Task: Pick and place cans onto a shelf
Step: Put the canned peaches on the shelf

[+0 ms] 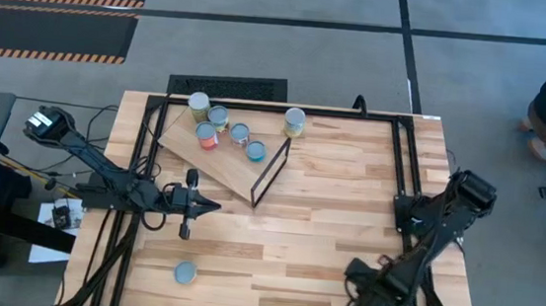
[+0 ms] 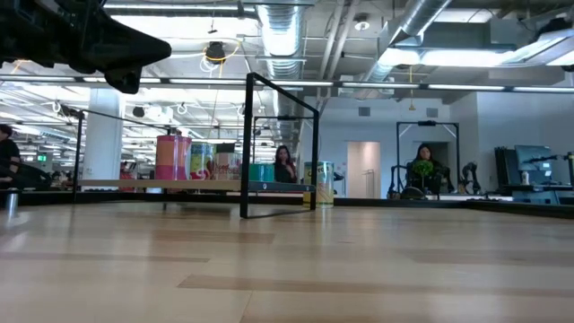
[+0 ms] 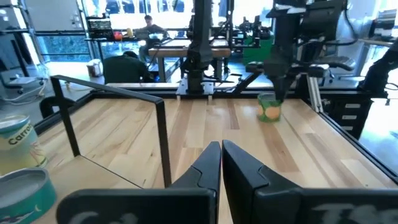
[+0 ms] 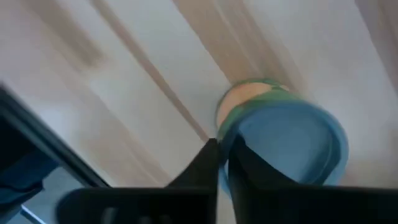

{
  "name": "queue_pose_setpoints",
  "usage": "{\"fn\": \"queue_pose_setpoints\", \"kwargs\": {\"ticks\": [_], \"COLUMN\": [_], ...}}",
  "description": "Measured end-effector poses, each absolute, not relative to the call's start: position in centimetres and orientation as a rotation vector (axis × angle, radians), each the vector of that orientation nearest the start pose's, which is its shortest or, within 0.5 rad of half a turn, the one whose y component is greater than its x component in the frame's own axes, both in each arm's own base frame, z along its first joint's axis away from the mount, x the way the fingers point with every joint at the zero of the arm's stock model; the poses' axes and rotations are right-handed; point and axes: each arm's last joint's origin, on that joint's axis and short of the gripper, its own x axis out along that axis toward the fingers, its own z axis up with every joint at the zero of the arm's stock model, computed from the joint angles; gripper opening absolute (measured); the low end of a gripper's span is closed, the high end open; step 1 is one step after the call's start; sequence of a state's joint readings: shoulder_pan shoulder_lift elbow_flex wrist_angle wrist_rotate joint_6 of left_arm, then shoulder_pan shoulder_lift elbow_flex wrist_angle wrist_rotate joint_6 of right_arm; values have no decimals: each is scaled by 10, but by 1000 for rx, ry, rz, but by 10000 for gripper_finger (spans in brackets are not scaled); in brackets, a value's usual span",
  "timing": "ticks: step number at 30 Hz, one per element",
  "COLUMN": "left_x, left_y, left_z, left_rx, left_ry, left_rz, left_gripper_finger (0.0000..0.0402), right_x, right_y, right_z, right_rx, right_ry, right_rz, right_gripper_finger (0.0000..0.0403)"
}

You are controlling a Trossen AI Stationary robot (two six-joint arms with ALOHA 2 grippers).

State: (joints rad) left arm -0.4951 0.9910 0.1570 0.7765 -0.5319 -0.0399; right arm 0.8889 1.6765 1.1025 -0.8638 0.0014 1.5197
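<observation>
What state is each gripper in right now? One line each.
Left gripper: jaws closed, holding nothing.
Right gripper: jaws closed, gripping the rim of a can.

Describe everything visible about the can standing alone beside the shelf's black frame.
The lone can stands upright on the striped tabletop near its far edge, apart from the shelf and its five cans. It is a small cylinder with a silvery round top and a yellow-green label. Nothing touches it except the table; neither gripper is near.
</observation>
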Motion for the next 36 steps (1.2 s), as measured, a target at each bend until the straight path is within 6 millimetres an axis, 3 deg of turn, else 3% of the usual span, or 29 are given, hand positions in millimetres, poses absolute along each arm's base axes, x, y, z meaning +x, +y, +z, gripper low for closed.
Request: {"fn": "queue_pose_setpoints", "kwargs": {"ticks": [2, 7, 10, 19, 22, 28, 36], "left_x": [162, 161, 161, 161, 161, 161, 161], "left_y": [-72, -72, -72, -72, -72, -72, -73], "left_z": [178, 179, 179, 178, 178, 178, 177], "left_rx": [-12, -21, -26, -22, -24, -22, -18], "left_ry": [48, 44, 44, 51, 48, 50, 59], "left_rz": [47, 48, 49, 51, 50, 50, 44], "left_gripper_finger": [6, 6, 6, 6, 6, 6, 6], "right_x": [202, 240, 272, 384, 413, 448, 466], "right_y": [229, 211, 197, 169, 166, 160, 155], "right_z": [196, 214, 220, 211, 206, 198, 194], "right_rx": [541, 482, 393, 38, -38, -123, -135], "right_ry": [1422, 1339, 1262, 1172, 1148, 1141, 1125], "right_rz": [-318, -182, -106, 86, 132, 176, 184], "right_gripper_finger": [12, 27, 21, 23, 24, 23, 62]}}
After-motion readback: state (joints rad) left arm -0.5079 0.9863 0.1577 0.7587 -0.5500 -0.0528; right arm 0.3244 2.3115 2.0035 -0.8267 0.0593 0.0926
